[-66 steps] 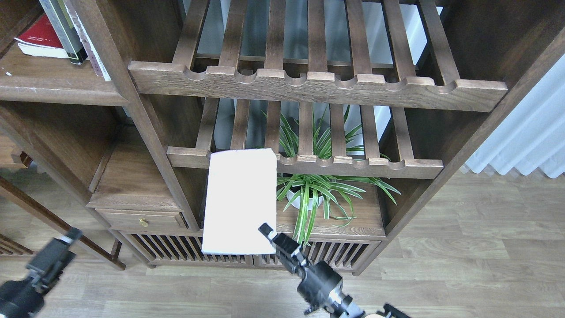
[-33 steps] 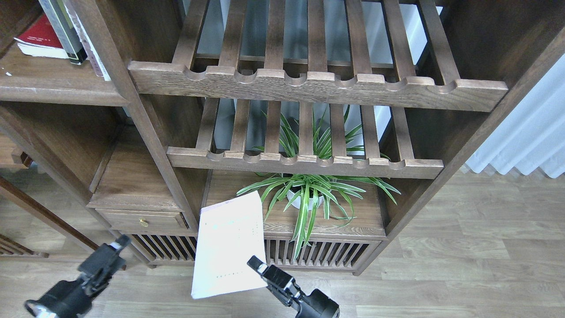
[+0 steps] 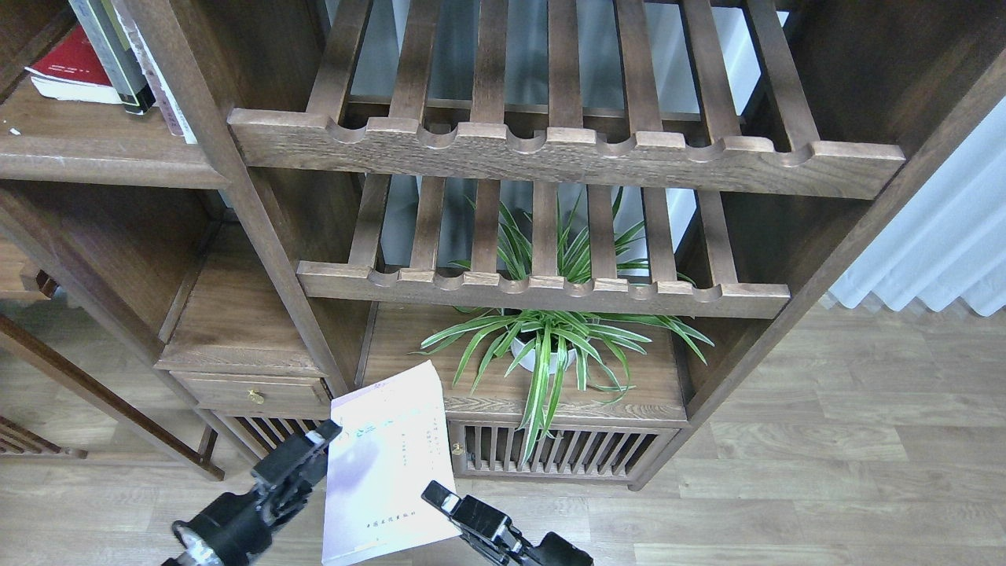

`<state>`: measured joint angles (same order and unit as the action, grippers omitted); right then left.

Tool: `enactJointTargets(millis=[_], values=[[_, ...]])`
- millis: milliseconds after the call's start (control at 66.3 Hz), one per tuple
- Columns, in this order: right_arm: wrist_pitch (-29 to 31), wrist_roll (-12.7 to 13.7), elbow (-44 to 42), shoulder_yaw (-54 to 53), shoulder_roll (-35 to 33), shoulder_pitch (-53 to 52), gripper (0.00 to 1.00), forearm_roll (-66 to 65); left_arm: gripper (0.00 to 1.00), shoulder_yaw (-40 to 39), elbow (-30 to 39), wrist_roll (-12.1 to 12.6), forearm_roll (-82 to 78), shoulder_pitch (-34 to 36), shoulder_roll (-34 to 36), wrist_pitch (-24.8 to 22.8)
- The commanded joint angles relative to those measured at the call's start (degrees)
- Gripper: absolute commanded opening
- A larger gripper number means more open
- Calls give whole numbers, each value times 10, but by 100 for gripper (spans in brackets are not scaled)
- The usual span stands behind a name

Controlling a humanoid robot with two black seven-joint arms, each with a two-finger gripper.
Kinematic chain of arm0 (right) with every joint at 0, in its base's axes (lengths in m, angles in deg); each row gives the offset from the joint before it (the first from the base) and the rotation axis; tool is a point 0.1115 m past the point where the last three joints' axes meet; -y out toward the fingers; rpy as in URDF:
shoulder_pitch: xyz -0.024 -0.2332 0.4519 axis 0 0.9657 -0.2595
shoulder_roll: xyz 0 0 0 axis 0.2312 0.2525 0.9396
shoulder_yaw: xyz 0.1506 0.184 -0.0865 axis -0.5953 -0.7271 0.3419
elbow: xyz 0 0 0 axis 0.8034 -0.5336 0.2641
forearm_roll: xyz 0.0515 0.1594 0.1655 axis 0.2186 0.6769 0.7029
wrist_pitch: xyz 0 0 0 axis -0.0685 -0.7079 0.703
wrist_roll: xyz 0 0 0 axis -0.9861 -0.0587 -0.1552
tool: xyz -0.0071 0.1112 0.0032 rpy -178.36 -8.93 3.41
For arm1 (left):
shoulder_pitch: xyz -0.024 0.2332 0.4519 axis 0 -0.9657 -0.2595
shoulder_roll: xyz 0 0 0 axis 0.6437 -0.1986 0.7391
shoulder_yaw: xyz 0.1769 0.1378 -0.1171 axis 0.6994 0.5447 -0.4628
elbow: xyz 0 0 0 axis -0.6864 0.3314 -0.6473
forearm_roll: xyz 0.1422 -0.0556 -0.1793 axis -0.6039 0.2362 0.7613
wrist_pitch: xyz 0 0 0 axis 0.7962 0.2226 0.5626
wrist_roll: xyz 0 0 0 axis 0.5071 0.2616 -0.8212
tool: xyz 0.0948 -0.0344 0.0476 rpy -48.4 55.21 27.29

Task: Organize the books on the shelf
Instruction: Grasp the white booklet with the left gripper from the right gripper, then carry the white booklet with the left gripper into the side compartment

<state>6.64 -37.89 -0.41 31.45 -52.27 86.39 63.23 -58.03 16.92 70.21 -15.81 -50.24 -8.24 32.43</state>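
The pale lavender-white book hangs in the air low in front of the bookcase, cover towards me, tilted slightly. My right gripper is shut on its lower right edge. My left gripper is at the book's upper left edge; I cannot tell whether its fingers are around the book. The red book lies flat on the solid dark-brown shelf at the top left. The black-grey book leans upright beside it.
A pale-spined book leans against the post by the shelf. Two slatted racks with notched rails fill the middle. A potted spider plant stands on the low cabinet top. A small drawer unit is lower left. A white curtain hangs at the right.
The lavender-white book has come down and to the left, away from the lower rack, turning its cover towards me. My left gripper has moved to the right, up to the book's left edge.
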Motion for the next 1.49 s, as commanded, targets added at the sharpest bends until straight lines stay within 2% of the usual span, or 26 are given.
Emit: enactJointTargets(millis=[0, 302, 377, 649, 921, 1102, 1177, 1192, 1222, 1237, 1268, 1388, 1403, 1479], values=[[0, 0, -1, -1, 0, 1, 6, 0, 79, 2, -3, 0, 1, 6, -22, 0], [0, 0, -1, -2, 0, 3, 6, 0, 47, 0, -7, -2, 3, 6, -28, 0], [0, 0, -1, -3, 0, 3, 6, 0, 33, 0, -15, -3, 6, 6, -27, 0], [0, -1, -3, -15, 0, 2, 7, 4, 11, 0, -19, -2, 13, 7, -9, 0], [0, -1, -9, -27, 0, -3, 8, 4, 8, 0, -18, 3, 11, 6, 41, 0], [0, -1, -11, -26, 0, -6, 9, 5, 8, -2, -15, 4, 11, 7, 49, 0], [0, -1, -11, -26, 0, -6, 26, 3, 8, -7, -16, 5, 9, 7, 49, 0], [0, -1, -11, -25, 0, -6, 42, 2, 8, -9, -16, 5, 9, 6, 49, 0], [0, -2, -11, -26, 0, -7, 57, 1, 8, -11, -16, 5, 9, 6, 49, 0], [0, -2, -11, -26, 0, -7, 76, -3, 8, -14, -16, 5, 8, 6, 50, 0], [0, -2, -11, -26, 0, -9, 86, -6, 8, -16, -15, 6, 8, 6, 51, 0], [0, -3, -10, -27, 0, -9, 93, -11, 7, -41, 0, 8, 5, 0, 81, 0], [0, -3, -10, -28, 0, -9, 95, -12, 7, -67, 10, 11, 5, -13, 113, 0], [0, -3, -11, -31, 0, -9, 95, -13, 7, -96, 29, 12, 5, -31, 141, 0]])
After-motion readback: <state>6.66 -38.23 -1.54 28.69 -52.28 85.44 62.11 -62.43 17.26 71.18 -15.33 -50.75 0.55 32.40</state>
